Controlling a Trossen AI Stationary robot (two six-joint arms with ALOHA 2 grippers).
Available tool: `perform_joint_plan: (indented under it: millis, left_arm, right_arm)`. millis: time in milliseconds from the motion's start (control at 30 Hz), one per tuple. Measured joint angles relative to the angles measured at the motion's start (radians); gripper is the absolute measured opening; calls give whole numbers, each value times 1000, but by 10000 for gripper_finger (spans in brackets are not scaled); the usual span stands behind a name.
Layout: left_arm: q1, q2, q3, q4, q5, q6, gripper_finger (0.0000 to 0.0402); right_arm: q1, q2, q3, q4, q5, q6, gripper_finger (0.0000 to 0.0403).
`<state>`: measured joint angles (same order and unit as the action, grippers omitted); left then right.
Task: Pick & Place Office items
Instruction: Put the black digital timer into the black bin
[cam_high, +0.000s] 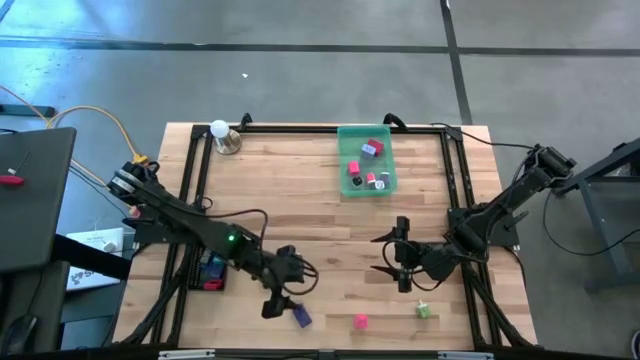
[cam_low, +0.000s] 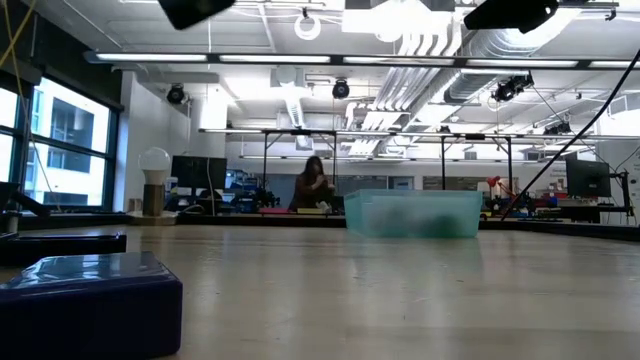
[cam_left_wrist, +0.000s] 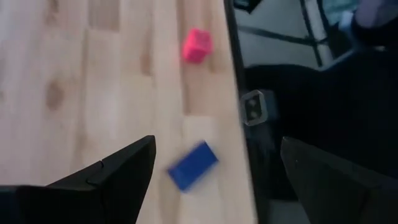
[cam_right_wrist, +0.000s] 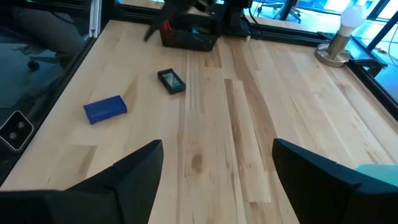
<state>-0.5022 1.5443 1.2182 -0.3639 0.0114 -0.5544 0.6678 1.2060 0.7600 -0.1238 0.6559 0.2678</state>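
Observation:
A blue block (cam_high: 301, 317) lies flat near the table's near edge, also in the left wrist view (cam_left_wrist: 193, 165), the right wrist view (cam_right_wrist: 106, 109) and close up in the low view (cam_low: 85, 300). A pink block (cam_high: 360, 321) (cam_left_wrist: 196, 45) and a green block (cam_high: 423, 311) lie to its right. A dark flat piece (cam_right_wrist: 171, 81) lies beyond the blue block. My left gripper (cam_high: 287, 292) (cam_left_wrist: 214, 180) hovers open above the blue block. My right gripper (cam_high: 400, 255) (cam_right_wrist: 217, 180) hangs open over mid-table, right of centre.
A translucent green tray (cam_high: 366, 160) (cam_low: 415, 213) with several small pieces stands at the far side. A black tray (cam_high: 212, 272) (cam_right_wrist: 189, 37) sits by the left rail. A white ball on a metal base (cam_high: 222, 135) (cam_right_wrist: 345, 31) stands at the far left corner. A person (cam_low: 315, 185) is in the room behind.

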Motion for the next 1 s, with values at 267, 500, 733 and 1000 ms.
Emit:
perform_joint_plan:
  millis: [267,500,733,1000]
  left_arm:
    - [-31,-1,171,-406,-16,-145,335]
    - [-125,22,234,-706,-137,-284,335]
    - [-170,127,232,-851,-228,-371,335]
    - [-138,234,232,-844,-295,-386,335]
  right_arm:
    - [0,0,0,0,0,5,291]
    - [0,0,0,-1,0,16,291]
    - [0,0,-1,-2,0,16,291]
    - [0,0,-1,-2,-1,16,291]
